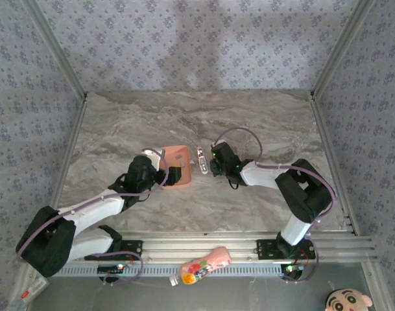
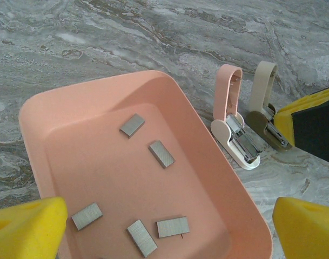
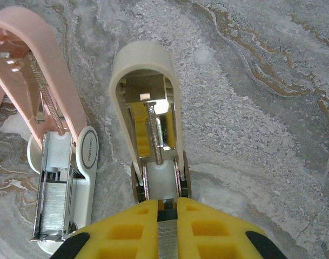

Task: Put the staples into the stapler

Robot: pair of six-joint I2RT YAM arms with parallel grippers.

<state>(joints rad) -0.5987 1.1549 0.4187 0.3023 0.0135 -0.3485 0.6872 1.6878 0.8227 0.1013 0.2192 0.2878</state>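
Note:
Several grey staples [image 2: 162, 154] lie loose in the salmon tray [image 2: 99, 86]. My left gripper [image 2: 167, 229] hangs open over the tray's near end with nothing between its fingers. Just right of the tray the pink-and-white stapler [image 2: 234, 118] lies with its lid swung up, and a grey row of staples [image 3: 51, 202] shows in its channel. Beside it lies a second, cream stapler [image 3: 145, 65], also open. My right gripper [image 3: 167, 208] is at that one's front end, shut on a ribbed grey staple strip [image 3: 167, 240] in line with its channel. From above, the tray [image 1: 178, 162] and the stapler [image 1: 201, 157] sit between both grippers.
The marble table [image 1: 268, 123] has free room at the back and on the right. A pink bottle [image 1: 200, 265] with a colourful label lies on the rail in front of the arm bases. Metal frame posts [image 1: 330, 65] and patterned walls close in the sides.

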